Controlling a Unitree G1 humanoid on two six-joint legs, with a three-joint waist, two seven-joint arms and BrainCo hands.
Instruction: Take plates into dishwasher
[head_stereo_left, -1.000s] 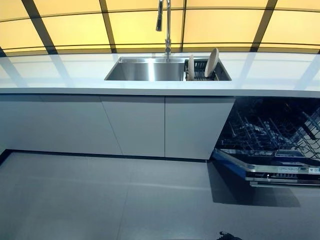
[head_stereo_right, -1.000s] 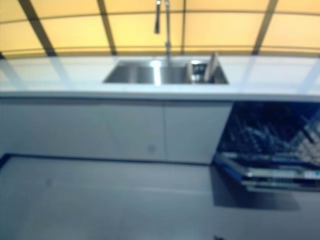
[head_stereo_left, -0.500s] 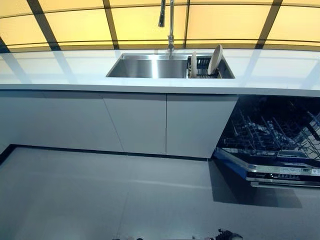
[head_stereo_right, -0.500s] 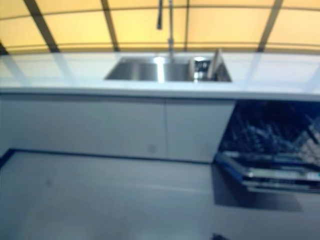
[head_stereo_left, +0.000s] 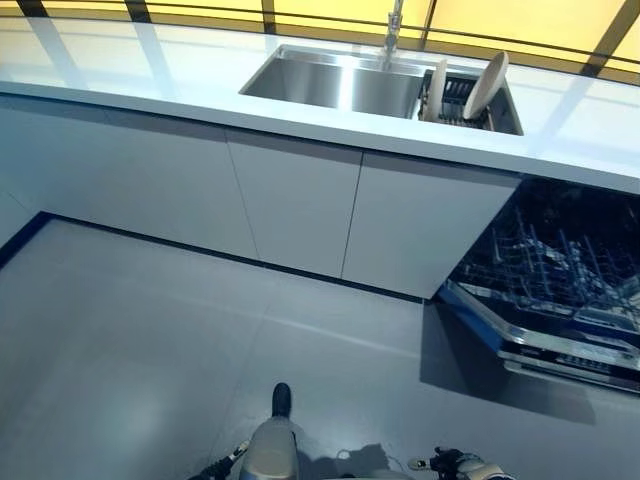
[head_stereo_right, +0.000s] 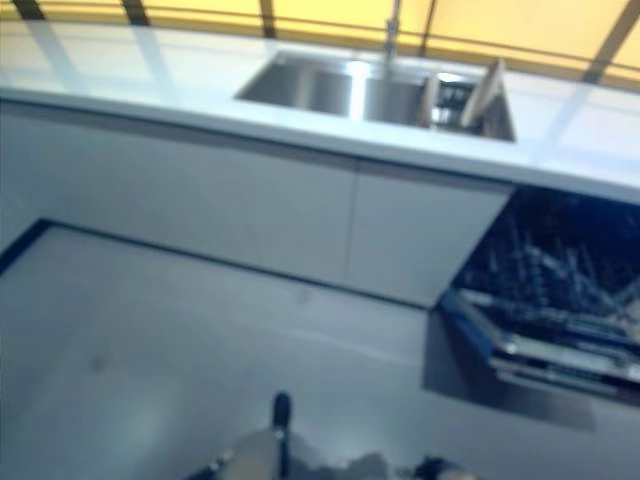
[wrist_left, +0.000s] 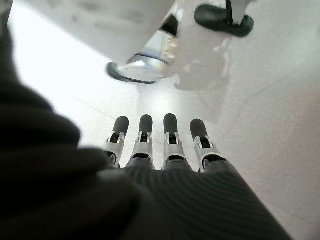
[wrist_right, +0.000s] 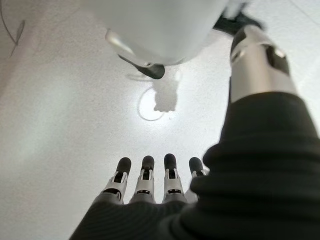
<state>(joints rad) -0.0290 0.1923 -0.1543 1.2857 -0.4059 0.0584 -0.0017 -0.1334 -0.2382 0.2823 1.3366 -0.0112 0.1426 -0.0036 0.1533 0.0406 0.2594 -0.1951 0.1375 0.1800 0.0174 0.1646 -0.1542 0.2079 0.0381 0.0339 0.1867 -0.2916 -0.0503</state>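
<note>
Two pale plates (head_stereo_left: 485, 85) (head_stereo_left: 437, 88) stand on edge in a dark rack at the right end of the steel sink (head_stereo_left: 335, 82). The dishwasher (head_stereo_left: 560, 290) below the counter to the right is open, its wire rack drawn out over the lowered door (head_stereo_left: 545, 345). My left hand (wrist_left: 170, 145) hangs over the grey floor with straight fingers and holds nothing. My right hand (wrist_right: 145, 182) hangs the same way, open and empty. Both hands are far from the plates and the dishwasher.
A long white counter (head_stereo_left: 150, 75) runs across the scene above white cabinet doors (head_stereo_left: 290, 200). A tall tap (head_stereo_left: 393, 25) rises behind the sink. Grey floor (head_stereo_left: 150, 340) lies between me and the cabinets.
The whole picture has shifted: the camera now looks further down and has turned, so the counter sits higher and slanted. Plates, sink and dishwasher have not moved.
</note>
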